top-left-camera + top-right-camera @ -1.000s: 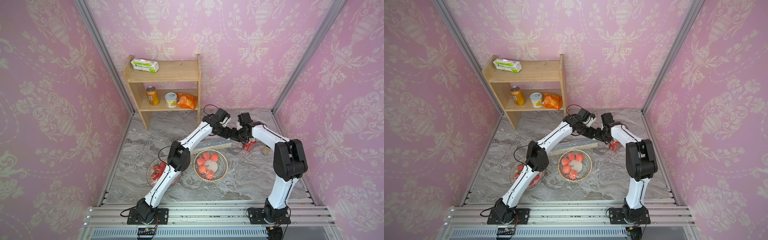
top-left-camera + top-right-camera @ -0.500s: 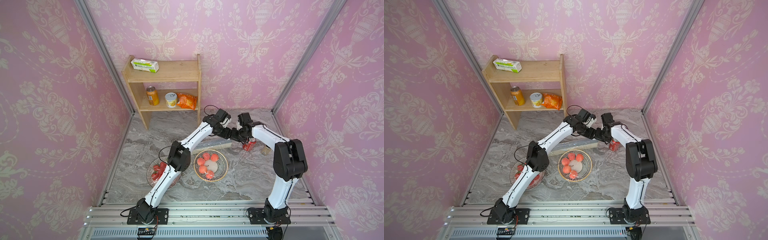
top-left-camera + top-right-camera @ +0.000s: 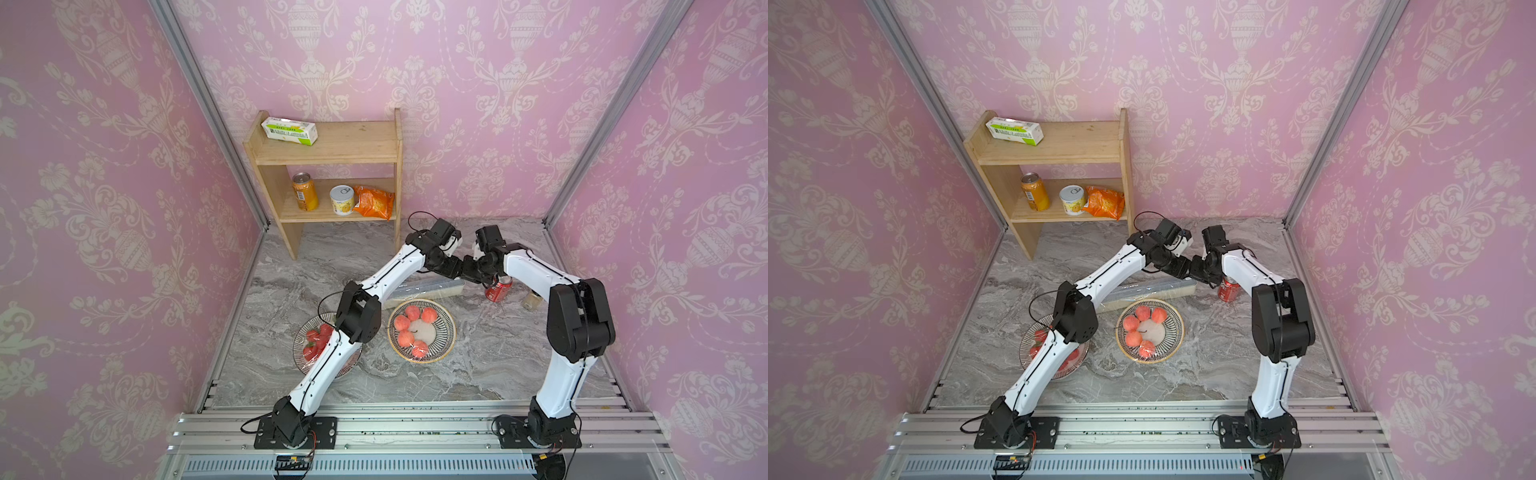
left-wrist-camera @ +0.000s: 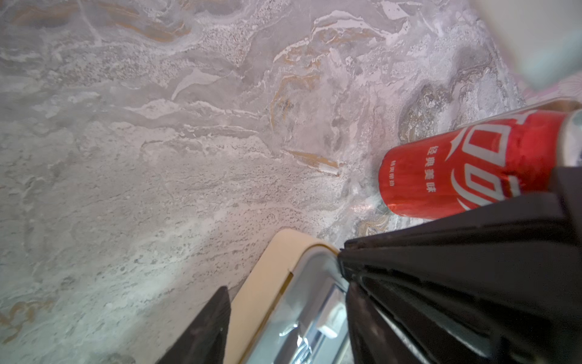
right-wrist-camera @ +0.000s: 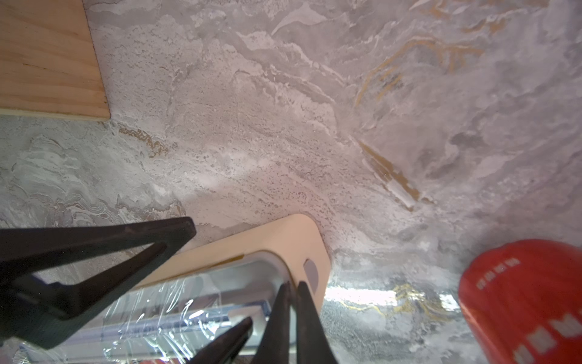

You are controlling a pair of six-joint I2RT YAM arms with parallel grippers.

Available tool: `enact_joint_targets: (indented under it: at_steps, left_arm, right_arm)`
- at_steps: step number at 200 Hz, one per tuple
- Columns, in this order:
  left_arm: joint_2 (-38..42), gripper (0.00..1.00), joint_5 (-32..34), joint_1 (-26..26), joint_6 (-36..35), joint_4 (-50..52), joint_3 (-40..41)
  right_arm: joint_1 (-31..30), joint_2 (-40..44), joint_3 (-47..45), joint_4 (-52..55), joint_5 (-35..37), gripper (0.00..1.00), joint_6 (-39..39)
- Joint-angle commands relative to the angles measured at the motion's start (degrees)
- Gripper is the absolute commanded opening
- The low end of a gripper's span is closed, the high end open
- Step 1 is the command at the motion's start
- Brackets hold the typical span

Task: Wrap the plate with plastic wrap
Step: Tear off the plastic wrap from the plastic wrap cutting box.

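Now: both grippers at the box end

On marble table (image 3: 316,266): long cream dispenser box (image 3: 432,287) just behind the peach plate (image 3: 449,332), plastic wrap (image 5: 163,312) crinkled over its grey top. Fingers spread on left gripper (image 4: 283,271), straddling the box's end. Fingers pressed together on right gripper (image 5: 293,285) alongside; hold on film impossible to tell.

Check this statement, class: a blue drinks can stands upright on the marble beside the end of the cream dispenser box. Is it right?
No. The can is red, not blue, as the left wrist view shows. It stands upright on the marble beside the end of the cream dispenser box.
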State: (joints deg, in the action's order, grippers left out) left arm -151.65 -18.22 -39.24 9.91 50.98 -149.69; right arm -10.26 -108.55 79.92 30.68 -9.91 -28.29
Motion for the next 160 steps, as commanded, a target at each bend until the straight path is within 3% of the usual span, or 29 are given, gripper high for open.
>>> enact_joint_targets:
  at_steps: [1, 72, 160]
  left_arm:
    - [-1.8, 0.57, -2.1, -0.9, -2.1, 1.9, 1.4]
    - [-1.5, 0.54, 0.4, -0.7, -4.0, 4.5, 1.9]
    - [0.7, 0.45, -2.1, 0.7, -3.4, 1.9, 2.8]
  right_arm:
    - [0.4, -2.5, -2.0, 3.7, 1.9, 0.08, 0.3]
    - [0.6, -2.3, -2.4, 4.0, 2.3, 0.08, 0.5]
    - [0.7, -2.4, -2.6, 4.2, 2.4, 0.06, 0.7]
